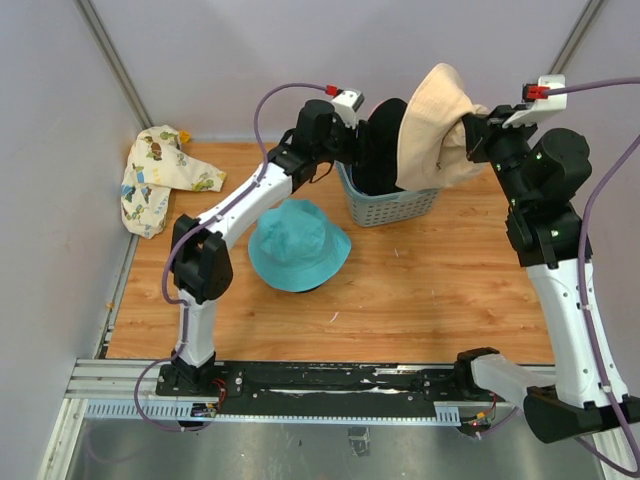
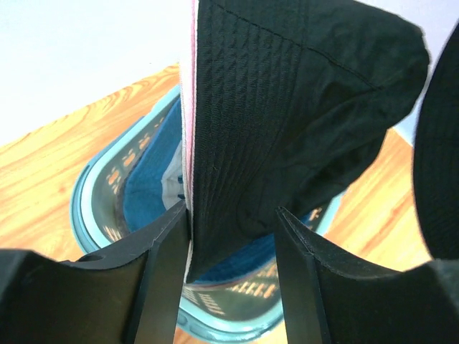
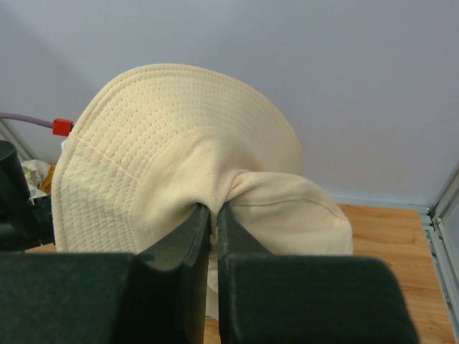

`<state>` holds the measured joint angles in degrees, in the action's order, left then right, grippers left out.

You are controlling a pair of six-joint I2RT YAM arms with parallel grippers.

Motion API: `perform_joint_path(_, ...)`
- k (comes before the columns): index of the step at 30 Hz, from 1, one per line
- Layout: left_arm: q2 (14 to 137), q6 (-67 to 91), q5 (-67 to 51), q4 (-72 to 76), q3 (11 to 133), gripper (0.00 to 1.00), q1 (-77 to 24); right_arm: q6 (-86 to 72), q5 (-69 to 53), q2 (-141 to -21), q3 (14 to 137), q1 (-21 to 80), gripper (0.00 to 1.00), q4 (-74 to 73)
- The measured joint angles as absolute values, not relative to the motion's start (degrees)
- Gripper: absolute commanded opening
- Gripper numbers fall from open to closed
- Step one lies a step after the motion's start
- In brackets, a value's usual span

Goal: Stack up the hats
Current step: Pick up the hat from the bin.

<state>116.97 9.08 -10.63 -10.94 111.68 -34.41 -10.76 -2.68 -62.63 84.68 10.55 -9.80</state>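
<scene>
My right gripper (image 3: 214,208) is shut on a pinch of the cream hat (image 3: 172,150), which it holds up in the air at the rear right, beside the basket (image 1: 400,210). A black hat (image 2: 287,107) hangs above the basket between the fingers of my left gripper (image 2: 232,210). That gripper is open: the fabric lies against the left finger (image 2: 161,272), with a gap to the right one. A thin pink fabric edge (image 2: 192,107) runs along the black hat. Blue fabric (image 2: 147,183) lies inside the basket. A teal hat (image 1: 298,243) sits crown up on the table.
A patterned cream cloth hat (image 1: 160,178) lies at the rear left corner against the wall. Grey walls close the table at the back and on both sides. The arms' mounting rail (image 1: 300,385) runs along the near edge.
</scene>
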Motion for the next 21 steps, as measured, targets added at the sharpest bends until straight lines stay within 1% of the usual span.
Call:
perform_joint_path(5, 111.72, 9.54, -11.22, -9.63, 107.37, 0.59, -34.92, -9.91, -1.39, -60.07, 84.68, 15.29, 0.01, -11.86)
perform_joint_path(11, 105.89, 10.55, -10.57, -8.99, 103.63, 0.61, -35.18, -7.33, 3.01, -59.4, 84.68, 25.63, 0.01, -14.2)
perform_joint_path(21, 95.66, 12.58, -2.85, -8.84, 93.23, 0.64, -35.24, -2.33, 11.77, -60.9, 85.43, 42.41, 0.01, -17.34)
